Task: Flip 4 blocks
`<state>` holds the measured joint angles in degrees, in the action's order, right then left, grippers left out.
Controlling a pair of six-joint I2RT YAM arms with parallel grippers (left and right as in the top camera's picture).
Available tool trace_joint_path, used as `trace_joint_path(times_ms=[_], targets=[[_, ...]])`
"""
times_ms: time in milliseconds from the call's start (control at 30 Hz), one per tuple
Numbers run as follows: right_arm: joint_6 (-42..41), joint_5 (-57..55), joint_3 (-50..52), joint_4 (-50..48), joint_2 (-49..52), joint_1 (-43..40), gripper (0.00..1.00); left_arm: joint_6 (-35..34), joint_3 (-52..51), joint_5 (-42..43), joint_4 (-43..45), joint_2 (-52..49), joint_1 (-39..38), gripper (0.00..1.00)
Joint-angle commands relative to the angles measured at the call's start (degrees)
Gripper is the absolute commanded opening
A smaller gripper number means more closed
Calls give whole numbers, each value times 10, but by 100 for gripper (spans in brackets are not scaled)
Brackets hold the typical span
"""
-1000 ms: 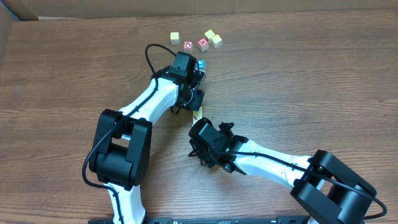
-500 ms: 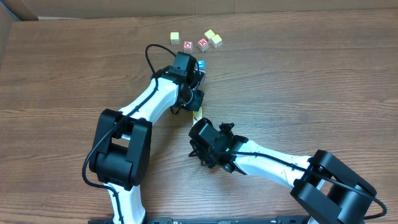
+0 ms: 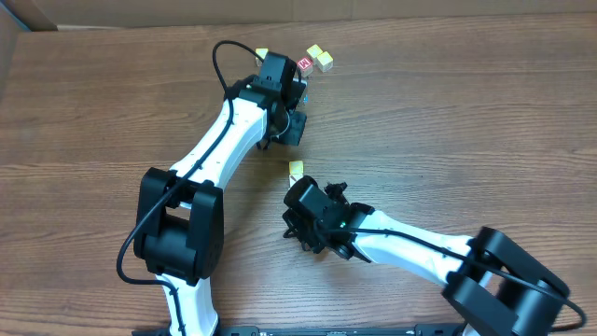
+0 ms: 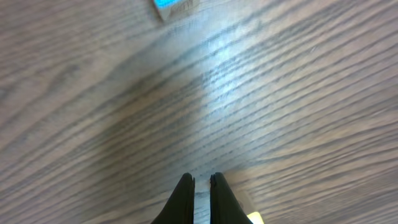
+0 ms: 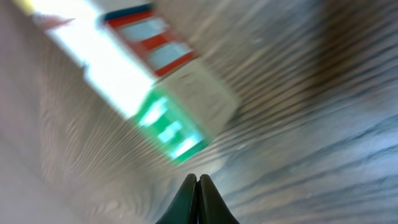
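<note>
Brown wood-grain worktop [image 3: 485, 112] fills the overhead view, with both arms reaching in from the 6 o'clock edge. The step in hand looks to be the turning of a block [image 3: 297, 169], a small pale cube lying in a row with a green-printed one near the middle of the worktop, between the two claws. For the next move, the right claw [image 3: 298, 194] probably has two options. It could spread, take the block by two opposite sides and roll it over. Or it could press its closed tips against an upper edge to tip it. So light a cube may skid rather than roll if it is pushed low.

The right claw sits just beside the block, which lies at 12 o'clock from its tips. In the right wrist view the fingers are pressed together to a single point and pinch nothing. The row [image 5: 186, 93] lies just ahead of them at about 11 o'clock, apart from the tips. It shows a pale face, green print on the near side and red stripes farther up. That view is badly blurred, but it shows two cubes in a row.

The left claw [image 3: 292, 129] is near, at 12 o'clock from the block, and is likewise pressed together and empty. Its wrist view shows bare wood ahead and a blue-printed cube [image 4: 174, 5] at the 12 o'clock edge. A red-printed cube [image 3: 305, 63] and yellow cubes [image 3: 324, 62] cluster farther out toward 12 o'clock.
</note>
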<state>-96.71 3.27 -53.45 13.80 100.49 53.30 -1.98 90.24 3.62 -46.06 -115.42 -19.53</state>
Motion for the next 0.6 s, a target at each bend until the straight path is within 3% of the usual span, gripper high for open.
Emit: trace_joint_path(times_ms=[0,167,333,567], targets=[[130,3,-3,-2,-71,-11,4,-35,57,-9,-32,-10,-2,4],[381,14,-21,24,-126,-61,4,-122,123,-8,-104,-10,18,4],[500,43,-45,134,-141,-145,4,-176,163,-9,-171,-10,53,4],[671,47,-47,237,-141,-280,17,-219,167,-6,-237,-10,127,4]])
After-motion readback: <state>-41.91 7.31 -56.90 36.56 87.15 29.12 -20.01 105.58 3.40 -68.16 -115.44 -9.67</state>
